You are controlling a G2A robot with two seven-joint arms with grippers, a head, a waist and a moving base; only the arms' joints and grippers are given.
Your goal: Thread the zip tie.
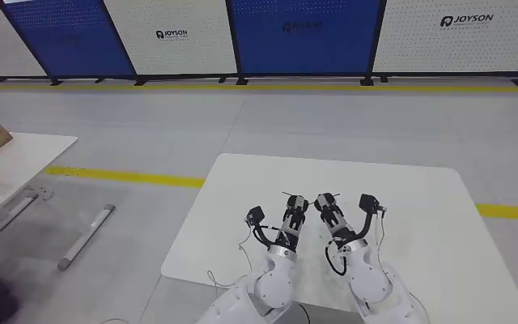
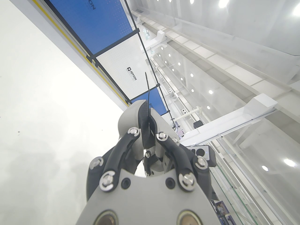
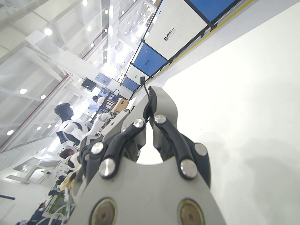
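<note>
Over the white rectangular desk [image 1: 421,211], both arms are hovering side by side. The left gripper [image 2: 145,112] fingers are pinching the thin black plastic zip tie [image 2: 147,87] near its tail, and the right gripper [image 3: 150,97] fingers are clamping near the head end [image 3: 142,79].

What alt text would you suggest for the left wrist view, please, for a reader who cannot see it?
The left gripper is shut on a black zip tie, whose thin pointed end sticks out beyond the grip. The gripper is over the white table, with blue and white panels beyond.
</note>
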